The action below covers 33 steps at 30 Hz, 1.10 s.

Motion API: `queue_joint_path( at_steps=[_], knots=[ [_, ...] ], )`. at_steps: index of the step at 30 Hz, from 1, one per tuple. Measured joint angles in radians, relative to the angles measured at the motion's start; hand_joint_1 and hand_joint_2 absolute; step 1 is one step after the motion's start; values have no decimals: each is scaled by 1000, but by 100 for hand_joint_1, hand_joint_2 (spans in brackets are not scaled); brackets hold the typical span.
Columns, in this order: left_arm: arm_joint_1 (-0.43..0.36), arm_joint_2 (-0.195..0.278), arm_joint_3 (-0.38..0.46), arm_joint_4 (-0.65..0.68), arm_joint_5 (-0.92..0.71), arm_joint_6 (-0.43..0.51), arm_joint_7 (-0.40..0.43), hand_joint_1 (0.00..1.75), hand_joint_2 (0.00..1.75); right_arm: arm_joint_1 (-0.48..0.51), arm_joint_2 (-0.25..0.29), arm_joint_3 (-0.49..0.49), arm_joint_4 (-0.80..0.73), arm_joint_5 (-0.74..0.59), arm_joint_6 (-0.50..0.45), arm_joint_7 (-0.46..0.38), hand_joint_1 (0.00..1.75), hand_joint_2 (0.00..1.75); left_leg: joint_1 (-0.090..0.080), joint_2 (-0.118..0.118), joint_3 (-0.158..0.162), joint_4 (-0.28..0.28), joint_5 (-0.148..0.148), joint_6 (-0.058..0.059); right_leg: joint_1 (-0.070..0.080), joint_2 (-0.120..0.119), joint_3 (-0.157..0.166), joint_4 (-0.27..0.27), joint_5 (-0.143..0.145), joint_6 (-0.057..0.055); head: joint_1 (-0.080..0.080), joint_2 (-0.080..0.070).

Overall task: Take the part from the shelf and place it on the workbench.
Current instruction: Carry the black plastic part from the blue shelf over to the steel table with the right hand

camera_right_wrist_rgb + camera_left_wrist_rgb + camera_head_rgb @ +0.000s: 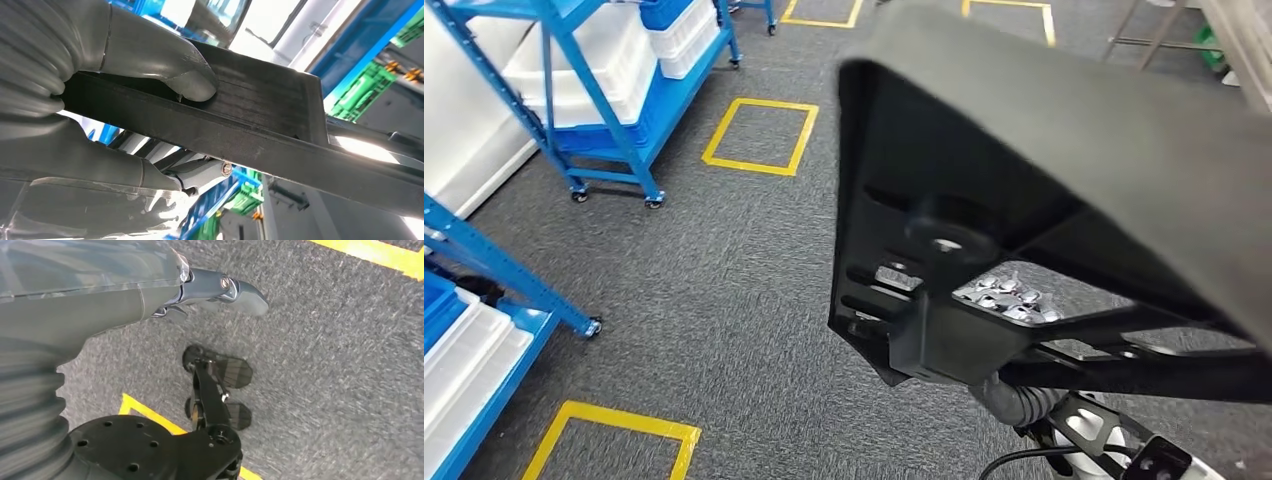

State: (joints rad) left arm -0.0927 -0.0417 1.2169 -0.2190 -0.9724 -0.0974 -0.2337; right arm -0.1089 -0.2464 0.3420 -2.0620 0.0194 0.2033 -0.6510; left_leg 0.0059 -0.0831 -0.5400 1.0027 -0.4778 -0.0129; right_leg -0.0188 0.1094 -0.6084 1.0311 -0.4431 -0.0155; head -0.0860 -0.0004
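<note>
A large black flat part [1044, 150] with slots and a round boss is held up close in the head view and hides much of the floor. In the right wrist view my right hand [90, 145] grips the edge of the part [280, 125], thumb [165, 60] on one face and fingers under the other. My right forearm [1024, 400] rises from the bottom of the head view beneath the part. My left hand [150, 285] hangs over the grey carpet with a finger [235, 290] stretched out and nothing in it.
A blue wheeled shelf [604, 110] with white bins stands at the upper left, another blue shelf [484, 280] at the left edge. Yellow tape squares [759, 135] [614, 440] mark the grey carpet. Metal legs [1159, 30] show at the top right.
</note>
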Motion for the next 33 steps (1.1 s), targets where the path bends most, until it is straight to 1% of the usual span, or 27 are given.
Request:
queue_joint_path(
  at_steps=[1, 2, 3, 4, 6, 7, 8, 9, 10, 11, 13, 14, 15, 17, 18, 19, 21, 22, 23, 24, 25, 26, 28, 29, 30, 32, 33],
  knots=[
    [-2, -2, 0, 0, 0, 0, -1, 0, 175, -1, 0, 3, 2, 4, -7, 0, 175, 175, -2, 8, 2, -6, 2, 2, -3, 11, -3, -2, 4, 8, 0, 0],
    [-4, -4, 0, 0, 0, 0, -2, 0, 175, -2, 0, 6, 4, 7, -14, 0, 175, 175, -1, 19, 4, -10, 6, 6, -5, 11, -5, -2, 5, 14, 0, 0],
    [-7, -5, 0, 0, 0, 0, -4, 0, 175, -4, 0, 8, 8, 8, -23, 0, 175, 175, 1, 30, 7, -17, 12, 12, -3, -5, -10, 4, -1, 19, 0, 0],
    [-9, -7, 0, 0, 1, 0, -7, 0, 175, -9, 0, 9, 13, 9, -33, 0, 175, 175, 3, 43, 9, -24, 17, 19, -2, -30, -21, 27, -18, 23, 0, 0],
    [-6, -8, 0, 0, 1, 1, -11, 0, 175, -19, 4, 11, 29, 9, -51, 0, 175, 175, 3, 70, 9, -31, 22, 26, 0, -83, -66, 130, -81, 28, 0, 0],
    [-3, -8, 0, 0, 1, 2, -12, 0, 175, -21, 6, 12, 38, 9, -58, 0, 175, 175, 3, 85, 8, -31, 22, 28, -2, -93, -94, 194, -111, 31, 0, 0],
    [-1, -8, 0, 0, 1, 3, -14, 0, 175, -20, 8, 13, 47, 10, -63, 0, 175, 175, 2, 99, 7, -30, 21, 27, -5, -98, -114, 241, -126, 33, 0, 0],
    [-1, -8, 0, 0, 0, 3, -15, 0, 175, -19, 8, 15, 54, 11, -67, 0, 175, 175, 2, 112, 6, -28, 20, 26, -7, -102, -118, 257, -123, 36, 0, 0],
    [-1, -9, 0, 0, 0, 3, -16, 0, 175, -19, 8, 16, 60, 12, -70, 0, 175, 175, 2, 124, 6, -26, 19, 24, -9, -107, -104, 235, -103, 37, 0, 0],
    [-2, -10, 0, 0, 0, 2, -18, 0, 175, -20, 8, 17, 65, 13, -72, 0, 175, 175, 3, 135, 6, -22, 15, 21, -10, -118, -72, 179, -72, 38, 0, 0],
    [-4, -11, 0, 0, -1, 2, -21, 0, 175, -23, 8, 19, 70, 16, -74, 0, 175, 175, 0, 155, 5, -10, 6, 11, -4, -167, -9, 58, -32, 32, 0, 0],
    [-5, -11, 0, 0, -1, 2, -22, 0, 175, -24, 8, 21, 71, 17, -75, 0, 175, 175, -4, 165, 5, -5, 1, 5, -1, -185, 8, 22, -26, 27, 0, 0],
    [-5, -12, 0, 0, 0, 2, -23, 0, 175, -25, 8, 21, 72, 17, -74, 0, 175, 175, -7, 175, 6, -2, -2, -1, 4, -194, 12, 9, -29, 20, 0, 0],
    [-6, -12, 0, 0, 0, 2, -25, 0, 175, -25, 7, 22, 74, 14, -72, 0, 175, 175, -9, 194, 9, -2, -7, -11, 5, -173, 8, 6, -26, 8, 0, 0],
    [-8, -13, 0, 0, 0, 2, -25, 0, 175, -26, 6, 22, 73, 13, -70, 0, 175, 175, -6, 186, 9, 4, -15, -17, 4, -161, 7, 5, -24, 2, 0, 0],
    [-9, -14, 0, 0, 0, 1, -25, 0, 175, -27, 5, 22, 73, 11, -69, 0, 175, 175, -3, 166, 2, 25, -34, -23, 3, -150, 6, 3, -21, -3, 0, 0],
    [-9, -16, 0, 0, 0, 0, -26, 0, 175, -30, 4, 23, 73, 10, -67, 0, 175, 175, 1, 113, -42, 130, -99, -31, 1, -127, 3, 1, -17, -12, 0, 0],
    [-7, -17, 0, 0, 0, 0, -26, 0, 175, -30, 4, 23, 74, 9, -67, 0, 175, 175, 1, 100, -74, 202, -132, -32, 2, -114, 1, 2, -15, -14, 0, 0],
    [-5, -17, 0, 0, 0, 0, -25, 0, 175, -30, 4, 23, 74, 9, -67, 0, 175, 175, 1, 95, -101, 259, -152, -32, 4, -101, 0, 2, -14, -16, 0, 0],
    [-4, -17, 0, 0, 0, 0, -25, 0, 175, -30, 4, 24, 75, 9, -67, 0, 175, 175, 1, 93, -115, 287, -152, -30, 5, -87, -1, 2, -13, -16, 0, 0],
    [-3, -18, 0, 0, 0, 0, -25, 0, 175, -29, 4, 24, 75, 9, -67, 0, 175, 175, 1, 92, -111, 274, -132, -27, 6, -73, 0, 2, -12, -16, 0, 0],
    [-3, -18, 0, 0, 0, 0, -26, 0, 175, -29, 4, 24, 75, 10, -68, 0, 175, 175, 1, 86, -89, 223, -96, -21, 7, -59, 1, 2, -11, -15, 0, 0],
    [-3, -18, 0, 0, -4, 1, -26, 0, 175, -30, 4, 24, 75, 13, -74, 0, 175, 175, 1, 42, -29, 83, -28, -7, 7, -35, 1, 3, -9, -11, 0, 0],
    [-3, -18, -1, 0, -8, 1, -25, 0, 175, -29, 4, 24, 76, 15, -77, 0, 175, 175, 0, 21, -8, 34, -12, -2, 6, -24, -1, 3, -6, -6, 0, 0],
    [-2, -18, -1, 0, -11, 2, -24, 0, 175, -28, 4, 25, 76, 16, -81, 0, 175, 175, -1, 7, 2, 10, -9, 1, 3, -14, -5, 3, -3, 0, 0, 0],
    [-4, -19, -5, 0, -15, 4, -22, 0, 175, -20, 4, 25, 74, 18, -87, 0, 175, 175, -3, 18, 7, -2, -7, 8, 0, 7, -11, -2, 5, 15, 0, 0],
    [-6, -20, -7, 0, -15, 4, -21, 0, 175, -15, 4, 26, 71, 18, -89, 0, 175, 175, -1, 29, 9, -9, -1, 14, 0, 2, -13, -2, 5, 20, 0, 0]
  ],
)
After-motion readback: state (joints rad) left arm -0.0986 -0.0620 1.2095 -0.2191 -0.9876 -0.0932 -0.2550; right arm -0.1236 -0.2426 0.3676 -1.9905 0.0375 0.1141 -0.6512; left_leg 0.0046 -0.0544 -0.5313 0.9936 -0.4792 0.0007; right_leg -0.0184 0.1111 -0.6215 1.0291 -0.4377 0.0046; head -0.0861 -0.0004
